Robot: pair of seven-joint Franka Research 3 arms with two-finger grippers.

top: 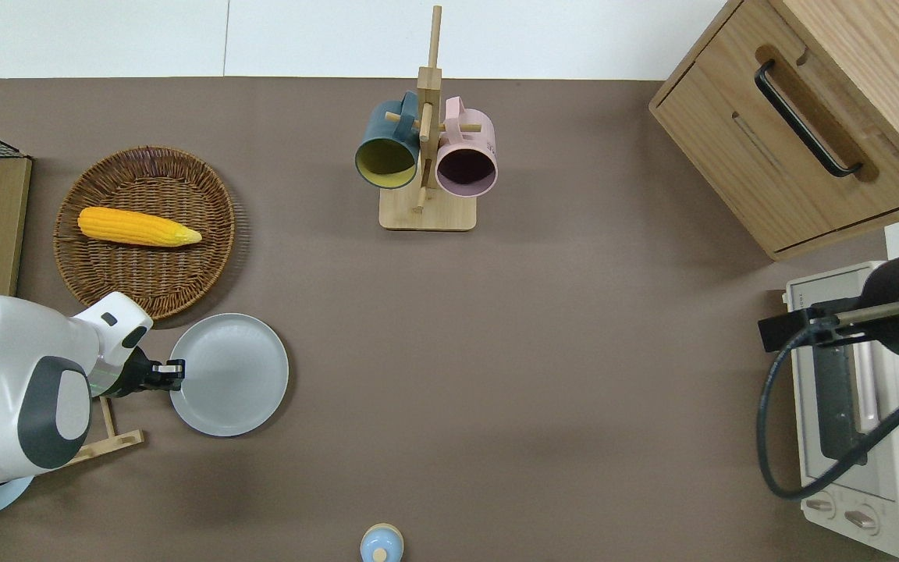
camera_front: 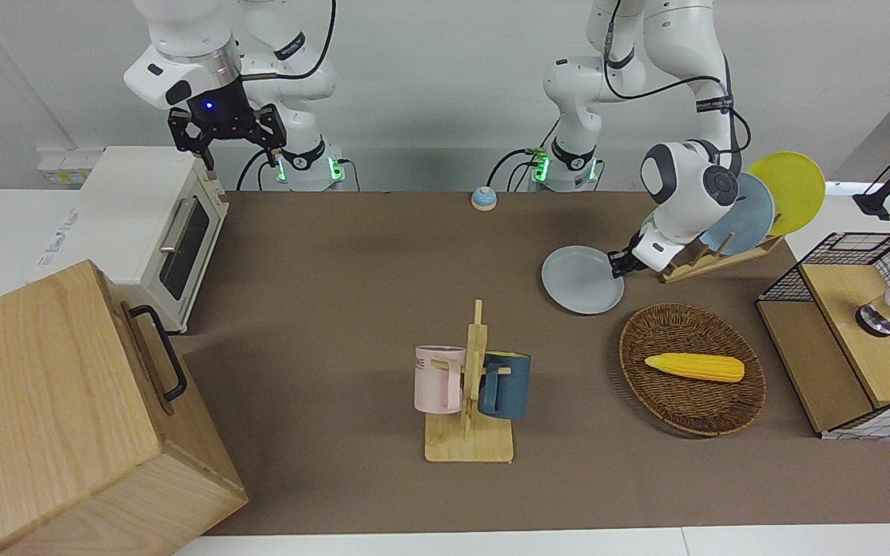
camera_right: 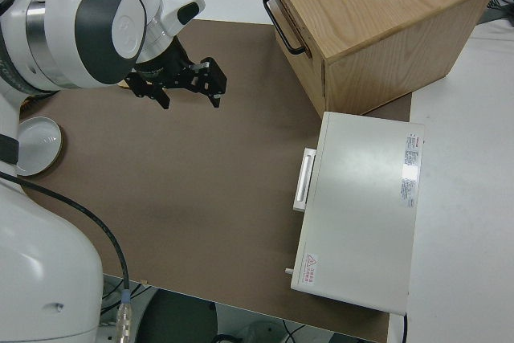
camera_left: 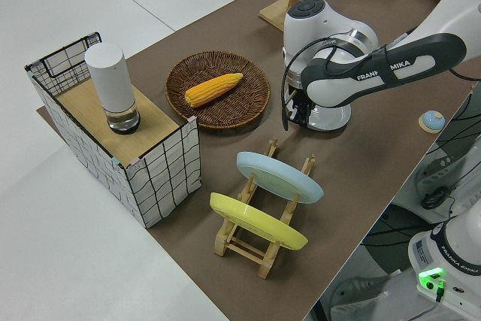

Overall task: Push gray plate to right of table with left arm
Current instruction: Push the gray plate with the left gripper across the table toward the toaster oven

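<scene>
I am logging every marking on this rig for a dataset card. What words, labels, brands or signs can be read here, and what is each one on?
"FRANKA EMIKA": on the dark forearm band of the left arm, left side view.
"FRANKA EMIKA": on the white robot base, left side view; small.
"ME": end of a word on the pink mug; the rest is hidden.
Red warning triangle: on the toaster oven; its text and the long label beside it are too small to read.

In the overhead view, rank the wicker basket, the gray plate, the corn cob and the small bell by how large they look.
1. wicker basket
2. gray plate
3. corn cob
4. small bell, partly cut off by the view's edge, but clearly smallest.
</scene>
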